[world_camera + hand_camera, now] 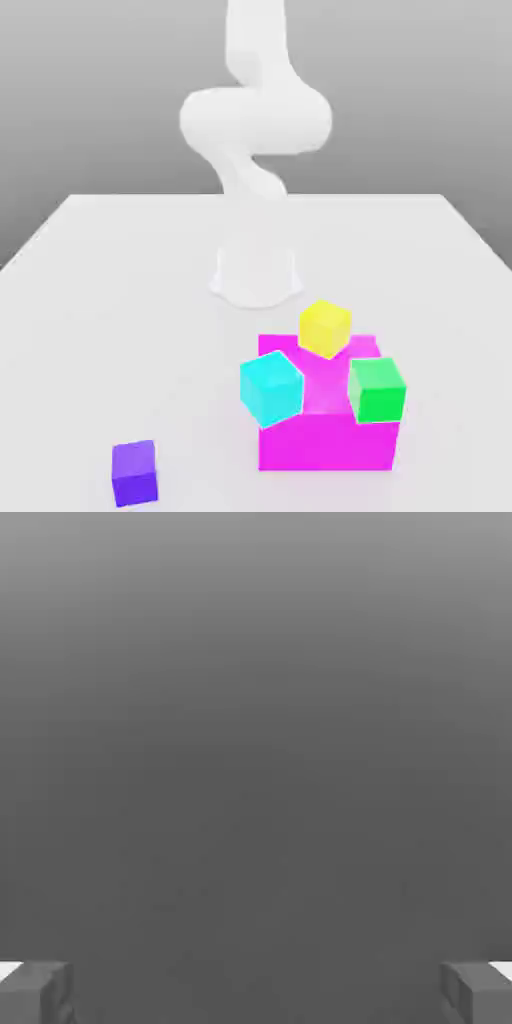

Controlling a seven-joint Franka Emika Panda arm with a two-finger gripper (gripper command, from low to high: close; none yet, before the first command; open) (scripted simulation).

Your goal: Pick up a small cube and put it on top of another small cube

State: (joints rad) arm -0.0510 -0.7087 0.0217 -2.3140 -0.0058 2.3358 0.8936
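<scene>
Exterior view: your violet cube (135, 474) sits on the table (130, 300), near the camera and toward the exterior view's left, well apart from the magenta block (325, 445). The end effector (256, 992) is released, its jaws wide apart with nothing between them in the hand view. Which way the cube lies from it you can't tell; it seems to face grey backdrop, so you'd probably need to turn it down first. From the arm's base (256, 275), the cube lies nearer the camera and to the exterior view's left. It has no long axis; square your jaws to its faces, with open table around it. Your target, the yellow cube (325, 329), is at the block's far side, beyond the cyan cube (271, 388) and green cube (377, 391); mind both.
</scene>
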